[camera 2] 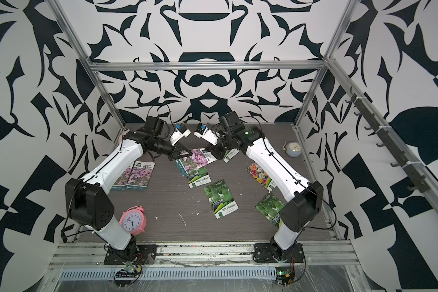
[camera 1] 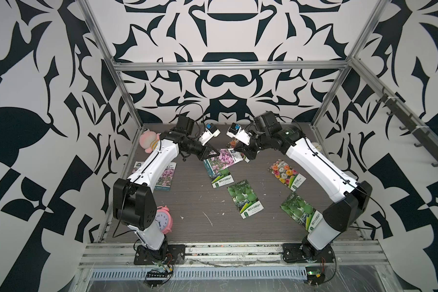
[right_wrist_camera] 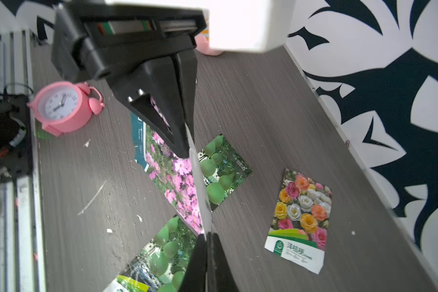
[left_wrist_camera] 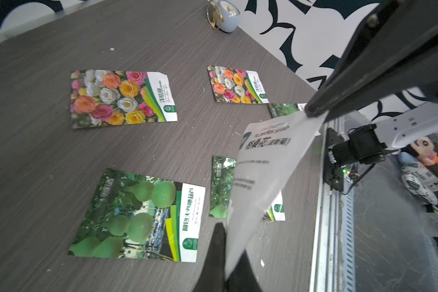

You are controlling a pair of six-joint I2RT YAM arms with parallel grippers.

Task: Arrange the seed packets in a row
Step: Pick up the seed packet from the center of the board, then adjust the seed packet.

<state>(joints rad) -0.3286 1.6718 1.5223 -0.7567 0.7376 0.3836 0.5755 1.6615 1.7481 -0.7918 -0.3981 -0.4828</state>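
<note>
Left fingers (camera 1: 216,153) clamped on one end of a pink packet (camera 1: 221,160). Packet is off the worktop (camera 1: 187,202), tilted, toward the back, above a gourd packet (camera 1: 222,178). Right fingers (right_wrist_camera: 207,240) at its white end, the edge running between them; can't tell if they pinch it or stand slack. Two more pink packets (camera 2: 137,174) lie side by side under my left arm. Second gourd (camera 1: 244,198) mid-worktop, third gourd (camera 1: 299,211) by my right elbow. One bloom packet (camera 1: 286,174) beside my right forearm, other bloom (left_wrist_camera: 122,97) at the back below my right fingers.

Left arm (camera 1: 157,161), right arm (camera 1: 314,166) angled inward; left jaws clamped.
</note>
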